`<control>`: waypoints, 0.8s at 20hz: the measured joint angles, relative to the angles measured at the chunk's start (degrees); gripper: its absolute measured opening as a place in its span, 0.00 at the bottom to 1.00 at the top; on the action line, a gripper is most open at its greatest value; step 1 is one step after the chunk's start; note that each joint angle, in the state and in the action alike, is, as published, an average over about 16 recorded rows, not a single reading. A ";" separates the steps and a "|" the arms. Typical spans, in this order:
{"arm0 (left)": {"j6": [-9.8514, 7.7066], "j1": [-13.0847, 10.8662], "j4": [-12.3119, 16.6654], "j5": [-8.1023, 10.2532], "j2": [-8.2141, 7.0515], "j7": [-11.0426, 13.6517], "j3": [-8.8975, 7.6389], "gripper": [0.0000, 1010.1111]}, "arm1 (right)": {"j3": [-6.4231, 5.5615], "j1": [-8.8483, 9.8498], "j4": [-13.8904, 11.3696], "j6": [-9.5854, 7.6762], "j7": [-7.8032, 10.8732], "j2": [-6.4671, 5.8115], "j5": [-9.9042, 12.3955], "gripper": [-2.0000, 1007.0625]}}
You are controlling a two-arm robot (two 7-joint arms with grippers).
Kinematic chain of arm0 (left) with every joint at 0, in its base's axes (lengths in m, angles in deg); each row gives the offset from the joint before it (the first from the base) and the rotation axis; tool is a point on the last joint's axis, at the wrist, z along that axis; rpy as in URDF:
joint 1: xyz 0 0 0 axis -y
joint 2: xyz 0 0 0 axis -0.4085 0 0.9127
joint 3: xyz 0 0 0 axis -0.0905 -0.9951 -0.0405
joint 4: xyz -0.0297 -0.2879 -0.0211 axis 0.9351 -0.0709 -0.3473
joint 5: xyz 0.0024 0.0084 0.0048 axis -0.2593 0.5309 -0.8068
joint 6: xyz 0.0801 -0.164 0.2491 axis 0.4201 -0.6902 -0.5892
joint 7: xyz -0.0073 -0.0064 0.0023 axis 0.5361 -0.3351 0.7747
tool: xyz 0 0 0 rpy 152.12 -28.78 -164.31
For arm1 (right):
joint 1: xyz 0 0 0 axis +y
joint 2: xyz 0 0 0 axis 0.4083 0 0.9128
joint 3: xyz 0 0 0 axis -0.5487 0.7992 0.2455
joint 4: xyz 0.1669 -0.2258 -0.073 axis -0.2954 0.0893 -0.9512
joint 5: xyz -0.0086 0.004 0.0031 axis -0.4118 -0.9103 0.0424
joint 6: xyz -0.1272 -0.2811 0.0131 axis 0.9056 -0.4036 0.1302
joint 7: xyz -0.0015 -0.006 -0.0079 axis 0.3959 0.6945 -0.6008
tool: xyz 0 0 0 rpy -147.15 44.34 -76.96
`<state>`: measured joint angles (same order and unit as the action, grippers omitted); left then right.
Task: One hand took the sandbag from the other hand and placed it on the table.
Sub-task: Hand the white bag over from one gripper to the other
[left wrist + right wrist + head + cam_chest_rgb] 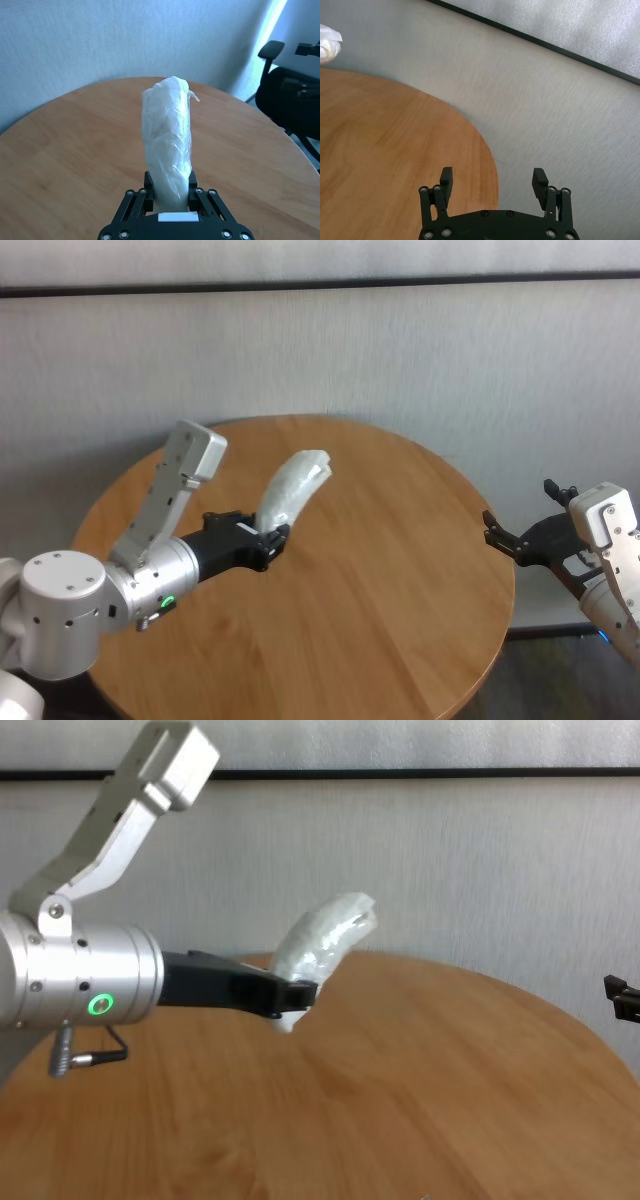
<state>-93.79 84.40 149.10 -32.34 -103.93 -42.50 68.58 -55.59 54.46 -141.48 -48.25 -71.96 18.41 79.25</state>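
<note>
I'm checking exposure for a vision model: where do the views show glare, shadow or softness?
Head view: the table carries a pale sheen, no hard shadows. Left wrist view: bright streak at the upper right; the sandbag looks evenly lit. Right wrist view: the sandbag's tip at the frame edge is soft. Chest view: the sandbag's top looks near blown out.

You get even, soft daylight in all four views, with a bright band down the wall at the upper right of the left wrist view. The table (400, 570) shows a mild sheen and only faint shadows. The sandbag (327, 42) blurs at the right wrist view's upper left edge
</note>
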 joint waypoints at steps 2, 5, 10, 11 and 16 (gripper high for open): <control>0.22 0.48 0.20 0.05 0.03 0.88 0.47 0.39 | 0.00 0.00 0.00 0.00 0.00 0.00 0.00 0.99; 0.29 1.13 0.62 0.22 0.10 1.82 1.14 0.39 | 0.00 0.00 0.00 0.00 0.00 0.00 0.00 0.99; 0.05 1.98 1.48 0.56 0.20 2.62 2.15 0.39 | 0.00 0.00 0.00 0.00 0.00 0.00 0.00 0.99; -0.03 2.11 1.67 0.64 0.21 2.70 2.33 0.39 | 0.00 0.00 0.00 0.00 0.00 0.00 0.00 0.99; -0.46 2.60 2.50 1.02 0.14 3.00 3.09 0.39 | 0.00 0.00 0.00 0.00 0.00 0.00 0.00 0.99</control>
<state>-94.25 86.99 151.60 -31.32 -103.79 -39.50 71.67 -55.59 54.46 -141.48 -48.25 -71.96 18.41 79.25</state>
